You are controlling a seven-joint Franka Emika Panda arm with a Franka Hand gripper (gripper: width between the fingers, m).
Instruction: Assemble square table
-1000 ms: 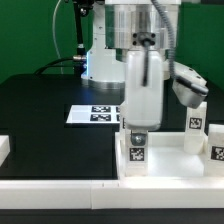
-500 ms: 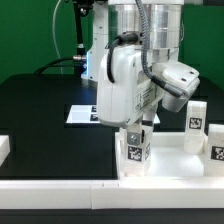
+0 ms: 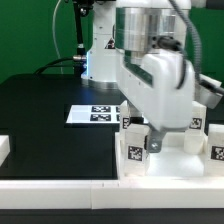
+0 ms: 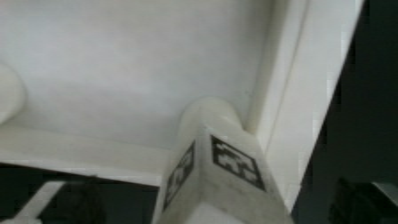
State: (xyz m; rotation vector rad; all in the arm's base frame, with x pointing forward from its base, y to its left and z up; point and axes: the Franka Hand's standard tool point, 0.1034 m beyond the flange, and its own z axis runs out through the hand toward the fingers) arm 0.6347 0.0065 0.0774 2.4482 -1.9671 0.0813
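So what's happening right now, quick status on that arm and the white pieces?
Hand low over the tabletop, gripper open. Tagged leg upright at the rim. Three more legs stand nearby. Nothing blocking.

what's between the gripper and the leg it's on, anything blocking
Nothing visible. The gripper sits right at the top of the upright leg at the tabletop corner; its fingers are not closed on the leg.

White square table top, white legs with black-and-white tags, black table
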